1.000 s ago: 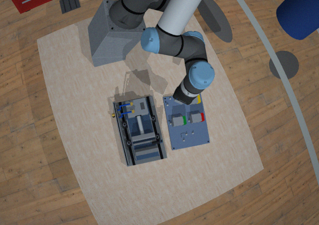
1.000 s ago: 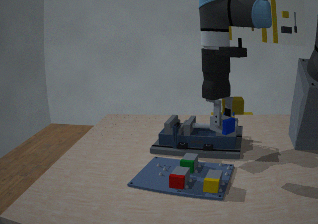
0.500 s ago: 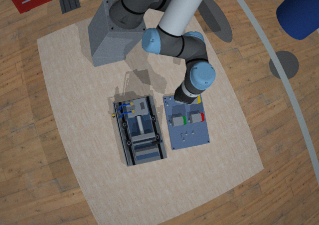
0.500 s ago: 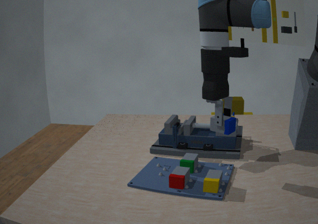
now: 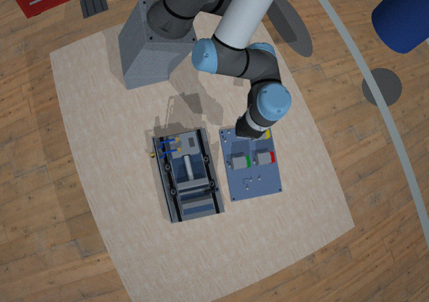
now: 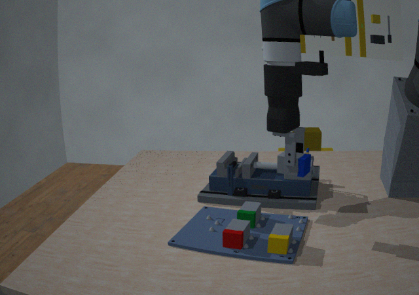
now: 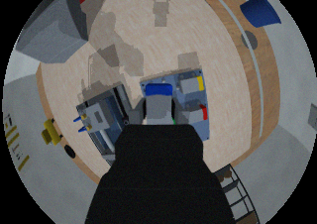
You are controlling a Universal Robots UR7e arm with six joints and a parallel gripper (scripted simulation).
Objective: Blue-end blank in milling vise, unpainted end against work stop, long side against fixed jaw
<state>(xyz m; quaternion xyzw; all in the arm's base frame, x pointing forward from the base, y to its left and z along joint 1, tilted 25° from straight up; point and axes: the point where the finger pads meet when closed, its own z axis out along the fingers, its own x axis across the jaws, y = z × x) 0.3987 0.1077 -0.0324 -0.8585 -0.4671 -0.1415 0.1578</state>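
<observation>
My gripper [image 6: 291, 159] [image 7: 158, 104] is shut on the blank with the blue end [image 6: 304, 165] [image 7: 158, 104], its fingers along the two long sides. It holds the blank in the air above the rear of the blue plate [image 5: 267, 185] [image 6: 192, 234]; the arm hides it in the top view. The milling vise [image 5: 199, 165] [image 6: 216, 184] stands beside the plate. Its fixed jaw [image 5: 197, 202] [image 6: 224, 162] is at the end away from the hoses. The work stop [image 5: 210, 190] [image 6: 230, 180] is at the plate side. No blank is between the jaws.
On the plate stand the green-ended blank [image 5: 240, 161] [image 6: 250, 214], the red-ended blank [image 5: 264, 157] [image 6: 236, 232] and the yellow-ended blank [image 6: 280, 239] [image 7: 190, 85], with small pegs around them. Blue hoses [image 5: 169, 151] rise at the vise's rear. The robot's pedestal [image 5: 145, 63] is behind.
</observation>
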